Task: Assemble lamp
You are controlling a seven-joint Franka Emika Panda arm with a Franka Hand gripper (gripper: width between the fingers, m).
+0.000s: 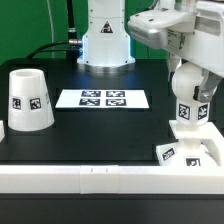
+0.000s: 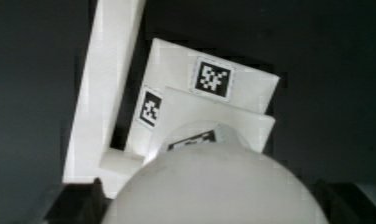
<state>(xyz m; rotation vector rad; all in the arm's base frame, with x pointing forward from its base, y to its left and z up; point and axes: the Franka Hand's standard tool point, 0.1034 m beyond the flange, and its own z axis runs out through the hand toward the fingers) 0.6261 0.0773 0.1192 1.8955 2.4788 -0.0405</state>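
Observation:
My gripper [image 1: 190, 93] is shut on the white bulb [image 1: 188, 115] and holds it upright by its round head, at the exterior view's right. The bulb's foot is right over the flat square base [image 1: 192, 152], which lies in the front right corner; I cannot tell whether they touch. In the wrist view the bulb's round head [image 2: 206, 185] fills the space between my dark fingers [image 2: 69, 202], with the tagged base [image 2: 217, 85] below it. The tapered shade [image 1: 28, 100] stands mouth down at the exterior view's left, far from the gripper.
The marker board [image 1: 102, 98] lies on the black table in the middle. A white rail [image 1: 90, 178] runs along the table's front edge and bounds the base's corner; it also shows in the wrist view [image 2: 107, 80]. The arm's white pedestal [image 1: 105, 45] stands at the back.

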